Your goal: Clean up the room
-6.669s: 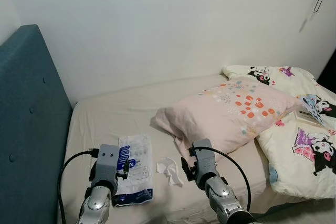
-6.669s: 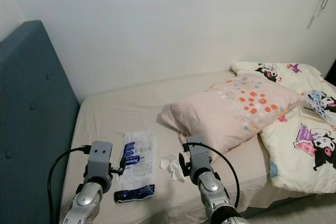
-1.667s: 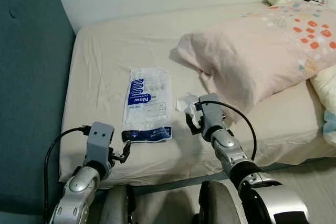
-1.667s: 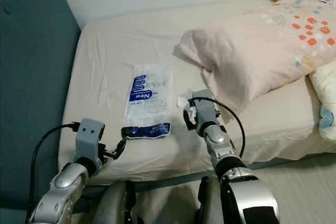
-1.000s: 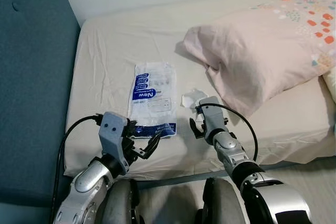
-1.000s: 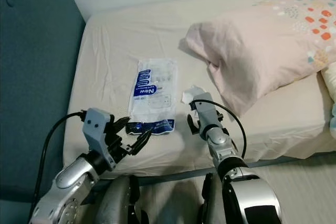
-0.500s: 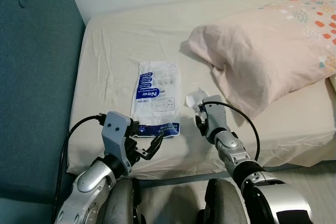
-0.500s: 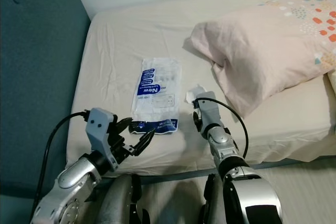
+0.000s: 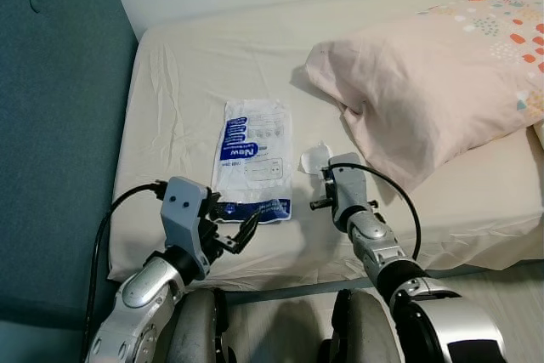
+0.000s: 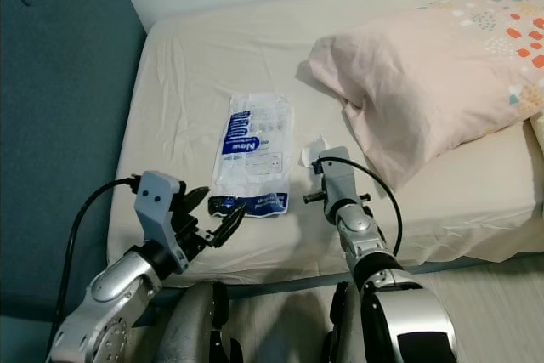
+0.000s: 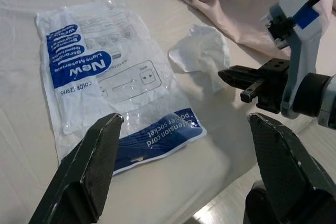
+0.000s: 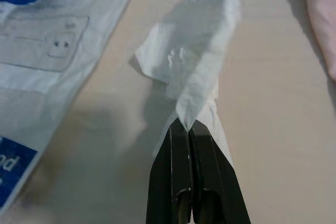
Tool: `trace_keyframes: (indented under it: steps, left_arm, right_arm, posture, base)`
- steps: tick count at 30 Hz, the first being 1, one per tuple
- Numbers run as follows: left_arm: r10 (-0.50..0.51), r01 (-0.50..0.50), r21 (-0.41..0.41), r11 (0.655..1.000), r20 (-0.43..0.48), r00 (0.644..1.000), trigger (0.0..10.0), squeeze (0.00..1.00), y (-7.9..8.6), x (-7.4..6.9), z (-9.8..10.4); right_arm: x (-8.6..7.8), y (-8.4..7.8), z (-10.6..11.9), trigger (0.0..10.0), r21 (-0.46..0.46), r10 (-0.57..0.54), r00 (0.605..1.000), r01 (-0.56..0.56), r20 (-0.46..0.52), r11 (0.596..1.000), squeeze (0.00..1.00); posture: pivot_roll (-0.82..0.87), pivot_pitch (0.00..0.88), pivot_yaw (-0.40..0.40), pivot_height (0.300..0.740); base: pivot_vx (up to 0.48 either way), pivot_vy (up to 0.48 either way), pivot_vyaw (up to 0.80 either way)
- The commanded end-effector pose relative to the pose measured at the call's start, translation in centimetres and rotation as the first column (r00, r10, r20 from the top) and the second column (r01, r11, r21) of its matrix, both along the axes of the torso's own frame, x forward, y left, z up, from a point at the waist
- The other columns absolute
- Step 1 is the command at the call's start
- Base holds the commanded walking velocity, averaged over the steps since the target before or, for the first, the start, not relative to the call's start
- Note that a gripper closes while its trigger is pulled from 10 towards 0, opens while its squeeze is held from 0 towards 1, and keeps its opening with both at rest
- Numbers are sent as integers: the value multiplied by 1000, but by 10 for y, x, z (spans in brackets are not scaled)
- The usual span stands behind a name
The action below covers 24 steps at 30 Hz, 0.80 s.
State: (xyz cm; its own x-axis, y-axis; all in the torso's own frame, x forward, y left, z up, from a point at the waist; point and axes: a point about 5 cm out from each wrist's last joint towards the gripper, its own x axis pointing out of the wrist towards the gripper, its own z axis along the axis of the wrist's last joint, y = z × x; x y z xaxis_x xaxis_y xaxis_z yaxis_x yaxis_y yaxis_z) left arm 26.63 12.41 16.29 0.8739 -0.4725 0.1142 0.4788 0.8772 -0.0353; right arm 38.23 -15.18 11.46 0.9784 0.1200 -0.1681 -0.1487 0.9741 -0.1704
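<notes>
Since a moment ago the right pincer (image 12: 188, 129) has closed on the near corner of the crumpled tissue (image 12: 191, 66) lying on the bed (image 9: 187, 82), apparently pinching it for removal, while the left pincer (image 11: 184, 166) hovers wide open near the plastic wrapper (image 9: 252, 155).

The bed (image 9: 195, 65) wears a matt, cream cotton-like sheet, lightly creased, and the pillow (image 9: 433, 82) is soft pink printed cloth; the headboard (image 9: 51, 125) is teal woven fabric. The packaging bag (image 11: 100, 82) is glossy, clear crinkled plastic with blue print, while the tissue (image 12: 191, 64) is thin, matt white paper, crumpled, its tip pinched by the closed right claw (image 12: 190, 135). Both claws have matt black plastic fingers (image 11: 89, 166), finely textured on the spread left claw (image 11: 184, 177), on brushed silver metal arms.
</notes>
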Motion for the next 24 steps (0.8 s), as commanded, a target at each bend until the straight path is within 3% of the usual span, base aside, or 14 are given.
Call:
trace_keyframes:
  steps: [1,7,10,16,24]
  left_arm:
    - [40,-39,14,999,-26,999,10000,0,5,0,-9]
    - [140,-139,50,989,-12,990,10000,0,18,10,-14]
    - [217,-217,52,975,9,976,10000,0,31,18,-14]
    - [313,-315,64,947,36,949,10000,0,42,25,-18]
    - [386,-387,31,921,45,921,10000,0,44,33,-22]
  right_arm:
    - [-2,3,-4,0,15,6,1000,-6,-4,1000,0]
    - [-1,10,2,0,73,21,999,-24,44,997,0]
    - [-2,23,6,0,76,95,991,-102,99,992,0]
    - [-4,27,12,0,117,100,979,-121,176,986,0]
    - [-6,27,18,0,167,70,970,-111,232,980,0]
  posture:
    - [236,311,18,581]
    - [171,237,-10,581]
    - [138,185,-18,581]
    - [85,112,-19,581]
    - [42,60,-15,581]
  base:
    - [0,0,0]
    - [0,0,0]
    - [0,0,0]
    - [0,0,0]
    - [0,0,0]
